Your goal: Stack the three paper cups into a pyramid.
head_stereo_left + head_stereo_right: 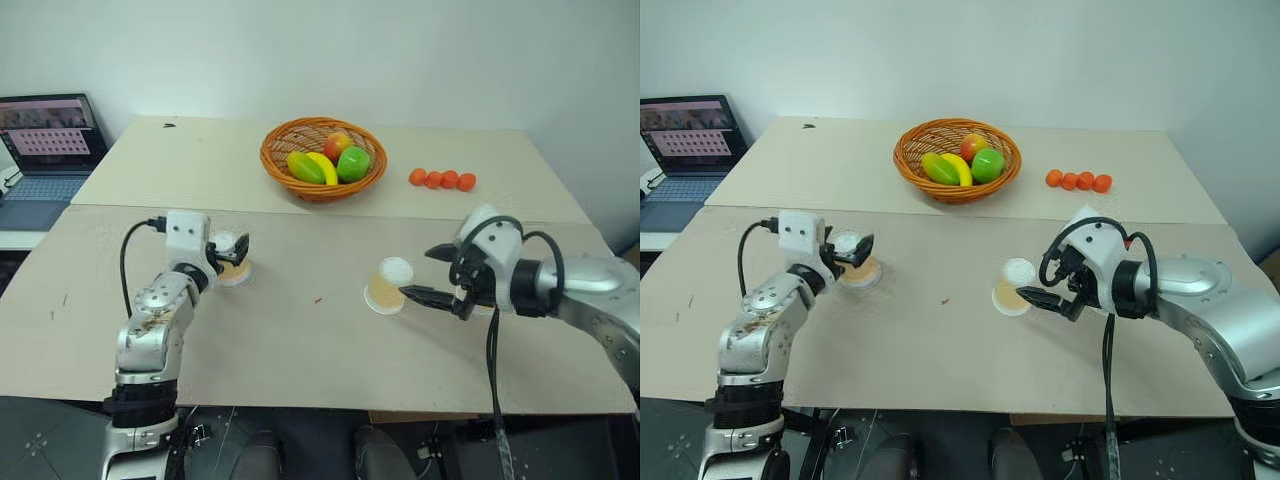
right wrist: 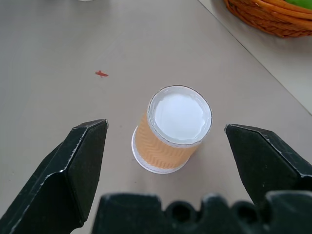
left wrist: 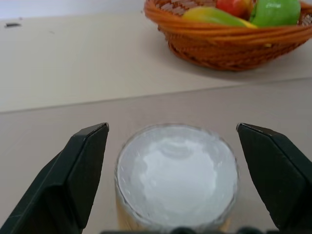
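Two upturned paper cups stand base-up on the near tabletop [image 1: 300, 340], well apart, with a third mostly hidden behind the right gripper. The left cup [image 1: 235, 268] sits at about 9 o'clock from the table's centre, between the spread fingers of the left gripper [image 1: 232, 252], whose jaws are released and stand clear of the cup's sides in the left wrist view [image 3: 176, 176]. The middle cup [image 1: 389, 285] sits at about 3 o'clock, just ahead of the right gripper [image 1: 432, 274], likewise released with jaws wide [image 2: 165, 141]. Bare tabletop lies between the left and middle cups, marked by a small red speck [image 1: 318, 299]. At 12 o'clock, on the far tabletop, stands a wicker fruit basket [image 1: 322, 183]; four orange balls [image 1: 441, 179] line up at 1 o'clock. A laptop [image 1: 42, 160] lies beyond the left edge.
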`<control>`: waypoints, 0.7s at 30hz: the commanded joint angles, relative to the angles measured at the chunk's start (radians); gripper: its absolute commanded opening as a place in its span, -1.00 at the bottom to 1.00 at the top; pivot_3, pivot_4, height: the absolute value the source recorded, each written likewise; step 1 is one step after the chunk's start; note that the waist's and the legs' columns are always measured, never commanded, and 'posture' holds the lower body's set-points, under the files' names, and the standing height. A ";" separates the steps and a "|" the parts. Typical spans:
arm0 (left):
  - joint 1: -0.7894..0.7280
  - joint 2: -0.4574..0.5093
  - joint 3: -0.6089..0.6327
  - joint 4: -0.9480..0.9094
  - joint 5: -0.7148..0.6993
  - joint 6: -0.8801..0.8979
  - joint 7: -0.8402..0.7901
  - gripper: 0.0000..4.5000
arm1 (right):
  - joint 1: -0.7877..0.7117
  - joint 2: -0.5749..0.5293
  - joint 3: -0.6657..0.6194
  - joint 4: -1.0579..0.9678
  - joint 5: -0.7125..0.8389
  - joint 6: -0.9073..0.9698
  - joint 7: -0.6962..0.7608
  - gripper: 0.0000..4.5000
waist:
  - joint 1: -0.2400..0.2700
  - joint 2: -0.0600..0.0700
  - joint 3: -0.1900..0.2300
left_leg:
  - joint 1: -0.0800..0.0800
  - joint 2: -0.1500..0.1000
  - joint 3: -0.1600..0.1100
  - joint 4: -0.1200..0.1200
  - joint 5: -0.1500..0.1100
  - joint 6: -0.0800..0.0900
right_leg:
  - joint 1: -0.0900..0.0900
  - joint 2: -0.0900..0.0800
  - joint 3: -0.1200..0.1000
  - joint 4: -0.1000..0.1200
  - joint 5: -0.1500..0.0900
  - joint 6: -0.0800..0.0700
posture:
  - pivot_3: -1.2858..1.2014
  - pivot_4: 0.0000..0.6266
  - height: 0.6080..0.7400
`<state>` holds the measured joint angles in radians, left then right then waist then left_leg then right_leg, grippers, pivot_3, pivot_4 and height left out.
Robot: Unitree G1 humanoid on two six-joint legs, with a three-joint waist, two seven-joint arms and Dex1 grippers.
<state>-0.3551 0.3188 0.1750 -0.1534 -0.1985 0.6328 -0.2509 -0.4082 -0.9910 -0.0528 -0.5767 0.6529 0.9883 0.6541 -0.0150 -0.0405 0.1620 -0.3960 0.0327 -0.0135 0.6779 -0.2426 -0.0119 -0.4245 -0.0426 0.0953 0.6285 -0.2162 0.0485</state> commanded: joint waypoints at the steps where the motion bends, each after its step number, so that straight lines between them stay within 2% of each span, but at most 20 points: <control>1: -0.013 -0.005 0.007 -0.004 -0.003 -0.003 0.018 0.99 | 0.000 -0.014 -0.052 -0.036 -0.004 -0.004 0.000 1.00 | 0.000 0.000 0.000 | 0.000 0.000 0.000 0.000 0.000 0.000 | 0.000 0.000 0.000 0.000 0.000 0.000 | 0.03 -0.52 0.91; 2: -0.015 -0.004 0.006 -0.001 -0.004 -0.006 0.017 0.99 | 0.002 -0.014 -0.055 -0.038 -0.005 -0.002 -0.001 1.00 | 0.000 0.000 0.000 | 0.001 0.000 0.000 0.000 0.000 0.000 | 0.000 0.000 0.000 0.000 0.000 0.000 | 0.03 -0.52 0.91; 3: -0.016 -0.003 0.005 0.001 -0.003 -0.010 0.016 0.76 | 0.004 -0.014 -0.056 -0.040 -0.005 -0.001 -0.001 1.00 | 0.000 0.000 0.000 | 0.000 0.000 0.000 0.000 0.000 0.000 | 0.000 0.000 0.000 0.000 0.000 0.000 | 0.03 -0.52 0.91; 7: -0.032 -0.004 0.005 0.006 -0.005 -0.044 0.011 0.17 | 0.013 -0.013 -0.067 -0.049 -0.002 0.007 -0.004 1.00 | 0.001 0.000 0.000 | 0.000 0.000 0.000 0.000 0.000 0.000 | 0.000 0.000 0.000 0.000 0.000 0.000 | 0.03 -0.52 0.91; 13: -0.076 0.003 -0.010 0.021 -0.005 -0.102 -0.016 0.17 | 0.016 -0.009 -0.074 -0.059 0.001 0.018 -0.011 1.00 | 0.001 0.000 0.000 | 0.000 0.000 0.000 0.000 0.000 0.000 | 0.000 0.000 0.000 0.000 0.000 0.000 | 0.03 -0.52 0.91; 21: -0.101 0.066 -0.198 0.023 -0.048 -0.232 -0.356 0.17 | 0.021 0.002 -0.085 -0.079 0.003 0.035 -0.037 1.00 | 0.001 0.000 0.000 | 0.000 0.000 0.000 0.000 0.000 0.000 | 0.000 0.000 0.000 -0.001 0.000 0.000 | 0.03 -0.52 0.91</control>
<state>-0.4523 0.3565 0.0280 -0.1105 -0.2222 0.4516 -0.4943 -0.3828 -0.9900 -0.0894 -0.6210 0.6507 1.0111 0.6328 -0.0140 -0.0405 0.1620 -0.3961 0.0326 -0.0131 0.6778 -0.2426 -0.0120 -0.4243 -0.0427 0.0954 0.6281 -0.2163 0.0485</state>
